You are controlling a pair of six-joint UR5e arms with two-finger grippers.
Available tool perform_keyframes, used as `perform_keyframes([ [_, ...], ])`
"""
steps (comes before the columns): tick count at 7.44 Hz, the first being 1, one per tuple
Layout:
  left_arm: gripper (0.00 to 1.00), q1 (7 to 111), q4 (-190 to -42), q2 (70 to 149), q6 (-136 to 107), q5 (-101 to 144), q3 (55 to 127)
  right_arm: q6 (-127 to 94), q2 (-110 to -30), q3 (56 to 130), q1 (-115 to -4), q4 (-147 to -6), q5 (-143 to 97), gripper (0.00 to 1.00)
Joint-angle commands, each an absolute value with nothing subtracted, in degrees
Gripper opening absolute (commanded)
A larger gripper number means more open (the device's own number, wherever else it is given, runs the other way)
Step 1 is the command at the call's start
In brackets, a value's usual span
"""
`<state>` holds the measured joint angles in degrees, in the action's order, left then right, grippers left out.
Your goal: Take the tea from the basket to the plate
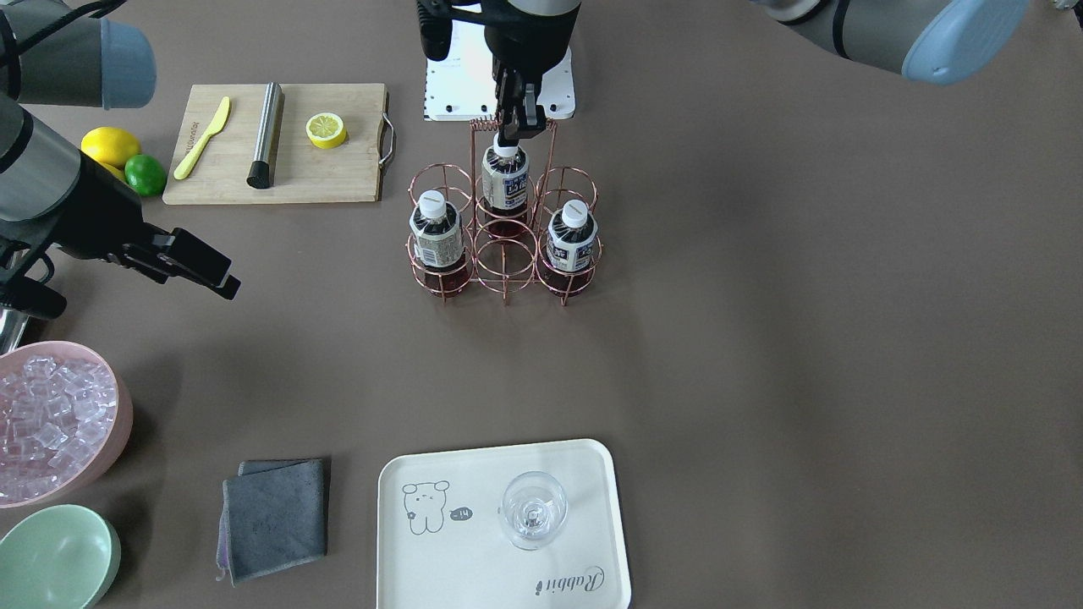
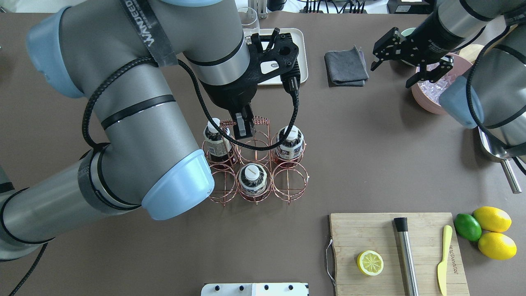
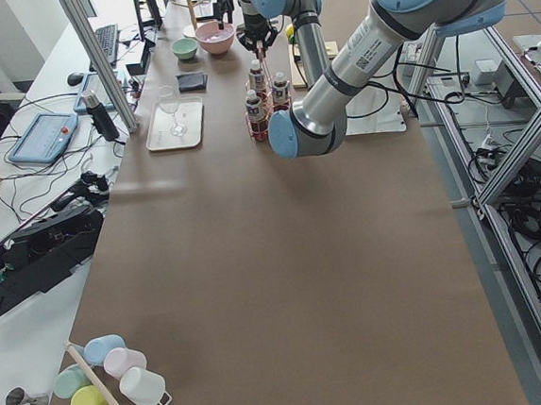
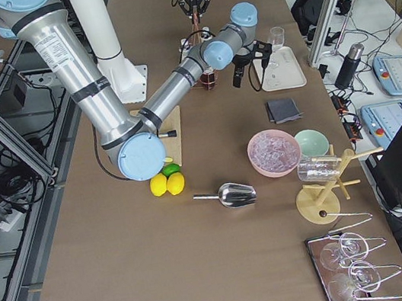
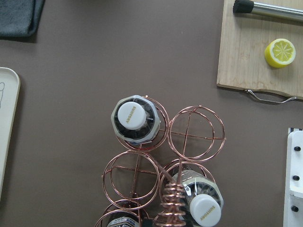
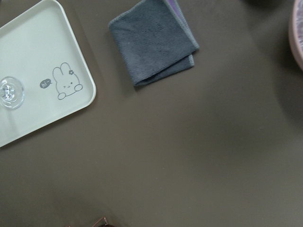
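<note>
Three alike tea bottles stand in the copper wire basket (image 1: 505, 254). The tea (image 1: 505, 182) in the middle cell nearest the robot also shows in the overhead view (image 2: 252, 179) and the left wrist view (image 5: 204, 208). My left gripper (image 1: 518, 131) hangs just above its white cap, with its jaws nearly shut and holding the basket handle. The cap is free. The cream plate (image 1: 474, 575) with the rabbit drawing lies at the far side and carries a wine glass (image 1: 533, 507). My right gripper (image 1: 224, 279) is open and empty, far from the basket.
A cutting board (image 1: 279, 169) holds a lemon half, a yellow knife and a steel rod. Lemons and a lime (image 1: 145, 173) lie beside it. A pink bowl (image 1: 114, 397) of ice, a green bowl (image 1: 59, 558) and a grey cloth (image 1: 275, 516) sit near the plate.
</note>
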<state>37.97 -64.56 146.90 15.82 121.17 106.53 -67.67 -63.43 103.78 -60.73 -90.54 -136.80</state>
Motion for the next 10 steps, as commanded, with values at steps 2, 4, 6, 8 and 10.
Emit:
perform_keyframes([
  [2,0.0,37.97,-64.6,147.22,15.91,121.03,105.91,-89.08,-53.8,101.95,-48.99,-90.09,-134.14,1.0],
  [4,0.0,37.97,-64.6,147.22,15.91,121.03,106.0,-90.86,-53.0,101.43,-46.77,-90.09,-134.74,0.99],
  [6,0.0,37.97,-64.69,147.3,15.82,121.11,106.0,-91.58,-52.91,101.69,-46.32,-90.09,-137.35,0.91],
  [8,0.0,37.97,-64.6,147.22,15.82,121.11,106.17,-91.67,-50.2,99.16,-46.06,-90.44,-137.46,0.88],
  [10,0.0,37.97,-64.6,147.04,15.82,121.11,106.26,-92.02,-49.75,98.0,-45.88,-90.44,-137.02,0.88],
])
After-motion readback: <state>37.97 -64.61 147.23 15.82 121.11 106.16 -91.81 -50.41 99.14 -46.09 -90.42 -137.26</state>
